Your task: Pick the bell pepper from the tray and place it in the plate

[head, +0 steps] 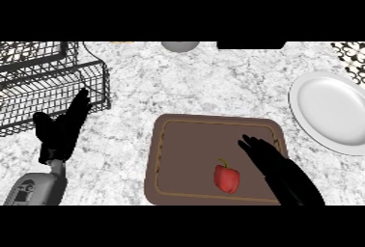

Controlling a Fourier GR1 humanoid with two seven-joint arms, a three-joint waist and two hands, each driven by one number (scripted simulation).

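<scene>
The wire rack [50,82] occupies the 10 o'clock area of the speckled stone table [206,82], with its black mesh running off the left edge of the view. The left hand [63,129] shows at 9 o'clock, just in front of the rack's lower corner; its fingers are straight and point up toward the rack, it is released and grasps nothing, and its grey forearm enters from the lower left corner. A grey round object [179,46] sits at 12 o'clock on the far edge of the table, cut off by the view. The brown tray [178,144] lies at 6 o'clock, flat on the table, with a raised rim and rounded corners. The bell pepper [227,177] is red with a short green stem and lies on the tray floor, in the tray's lower right part. The right hand [274,164] is positioned at 5 o'clock over the tray's right side, just beside the bell pepper at its 2 o'clock; its fingers are extended and relaxed, released, and not closed round the bell pepper. The white plate [335,113] lies at 3 o'clock on the table, apart from the tray and cut off by the right edge. A dark patterned object [351,54] shows at 2 o'clock beyond the plate.
</scene>
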